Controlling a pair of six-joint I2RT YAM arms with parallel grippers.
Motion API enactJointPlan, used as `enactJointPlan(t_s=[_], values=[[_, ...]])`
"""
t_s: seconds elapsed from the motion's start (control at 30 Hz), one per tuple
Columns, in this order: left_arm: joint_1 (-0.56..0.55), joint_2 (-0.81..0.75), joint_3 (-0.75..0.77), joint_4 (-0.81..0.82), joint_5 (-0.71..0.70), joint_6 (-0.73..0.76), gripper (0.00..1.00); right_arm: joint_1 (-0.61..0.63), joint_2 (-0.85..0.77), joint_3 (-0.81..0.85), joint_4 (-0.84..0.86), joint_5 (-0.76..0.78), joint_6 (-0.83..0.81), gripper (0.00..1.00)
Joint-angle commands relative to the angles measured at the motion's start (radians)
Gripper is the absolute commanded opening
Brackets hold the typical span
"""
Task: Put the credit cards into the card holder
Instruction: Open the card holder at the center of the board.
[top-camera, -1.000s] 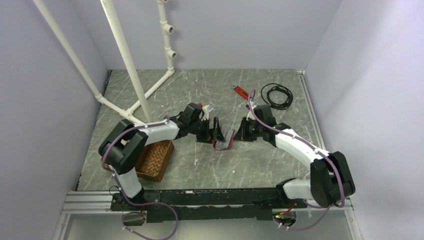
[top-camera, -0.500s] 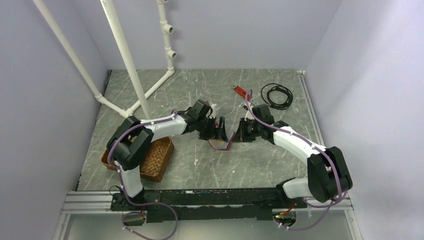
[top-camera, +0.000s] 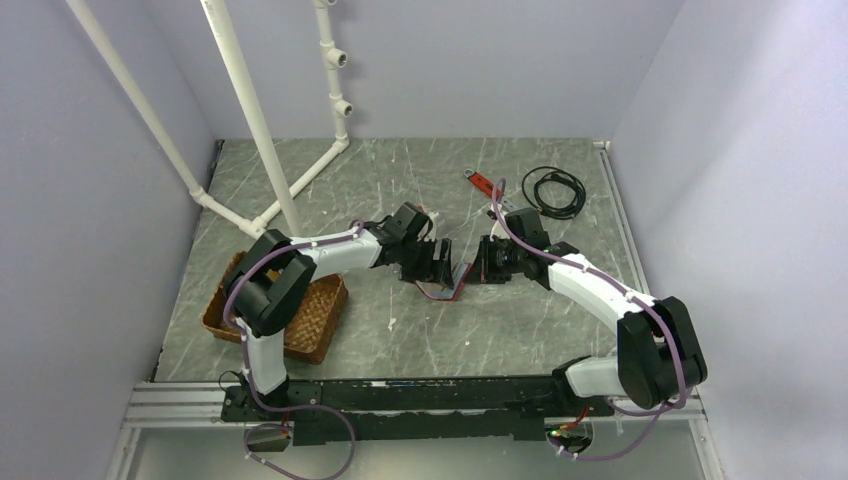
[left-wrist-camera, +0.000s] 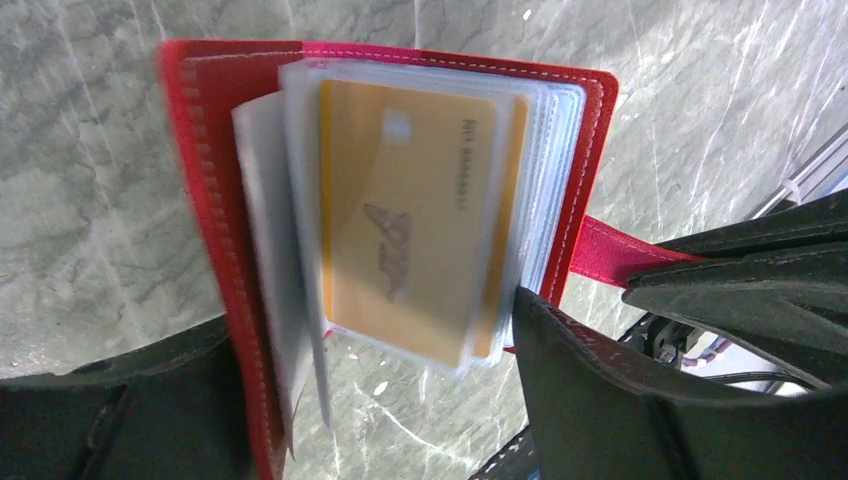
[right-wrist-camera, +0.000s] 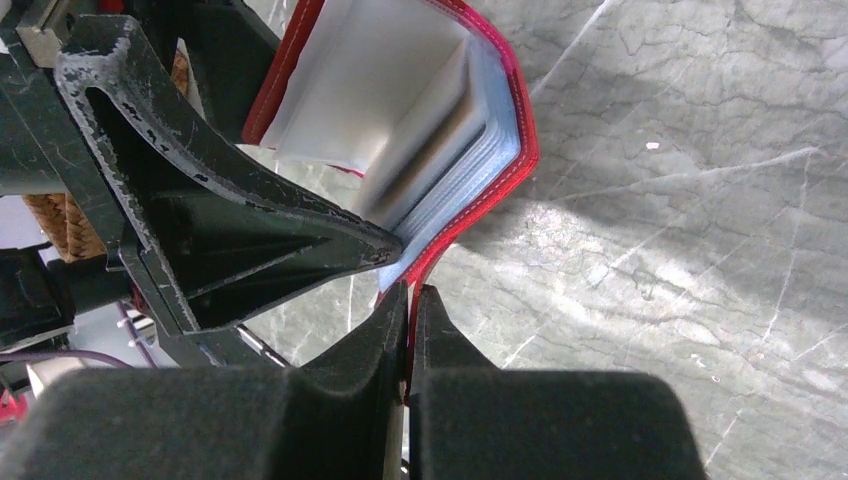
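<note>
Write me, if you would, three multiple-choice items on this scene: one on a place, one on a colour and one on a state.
1. Where does the wicker tray lie in the top view?
A. near left
B. far right
C. centre

2. What colour is the card showing inside the card holder?
A. light blue
B. gold
C. white

3. How is the right gripper?
A. wide open
B. shut on the holder's red strap
C. shut on a loose card

Answers:
1 A: the top view shows it toward the bottom left.
2 B: the left wrist view shows a gold card under clear plastic.
3 B: the right wrist view shows its fingers closed together on red material.
</note>
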Motion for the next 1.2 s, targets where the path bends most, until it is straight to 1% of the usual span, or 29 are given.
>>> enactJointPlan(t_s=[0.0,0.07,0.2,0.4,0.53,0.6,0.7,0.8,0.87,0.93,1.0,1.07,1.1,1.17], values=[[0.005,-0.003,0.014,-0.021,-0.053,0.008,0.75,0.001,-0.044,0.028,0.007,0.006,-0.019,0.0],[0.017,-0.021,-0.005,-0.014,-0.068,-0.008,0.68,0.001,-0.053,0.028,-0.016,0.043,-0.027,0.0],[0.049,-0.059,-0.048,-0.001,-0.084,-0.018,0.64,0.0,-0.073,0.028,-0.064,0.109,-0.045,0.0],[0.081,-0.077,-0.079,0.009,-0.077,-0.022,0.65,0.001,-0.094,0.025,-0.076,0.112,-0.05,0.0],[0.092,-0.09,-0.089,0.013,-0.074,-0.02,0.66,0.0,-0.089,0.03,-0.094,0.145,-0.06,0.0],[0.093,-0.077,-0.079,-0.002,-0.077,-0.01,0.65,-0.001,-0.087,0.031,-0.102,0.158,-0.063,0.0],[0.094,-0.054,-0.072,-0.015,-0.083,-0.002,0.63,-0.001,-0.077,0.039,-0.131,0.219,-0.063,0.0],[0.094,-0.033,-0.069,-0.025,-0.096,0.005,0.61,-0.001,-0.072,0.049,-0.167,0.313,-0.072,0.0],[0.094,-0.022,-0.059,-0.044,-0.099,0.014,0.6,-0.001,-0.068,0.05,-0.156,0.301,-0.083,0.0],[0.094,-0.041,-0.071,-0.029,-0.082,0.02,0.63,-0.001,-0.055,0.054,-0.155,0.294,-0.081,0.0],[0.093,-0.077,-0.066,-0.035,-0.068,0.02,0.66,0.004,-0.041,0.068,-0.171,0.352,-0.077,0.1],[0.089,-0.127,-0.048,-0.051,-0.063,0.023,0.71,0.011,-0.045,0.078,-0.185,0.402,-0.086,0.13],[0.083,-0.155,-0.04,-0.05,-0.064,0.023,0.74,0.009,-0.049,0.083,-0.19,0.412,-0.09,0.15],[0.064,-0.195,-0.017,-0.042,-0.046,0.029,0.75,0.011,-0.053,0.093,-0.195,0.41,-0.095,0.25]])
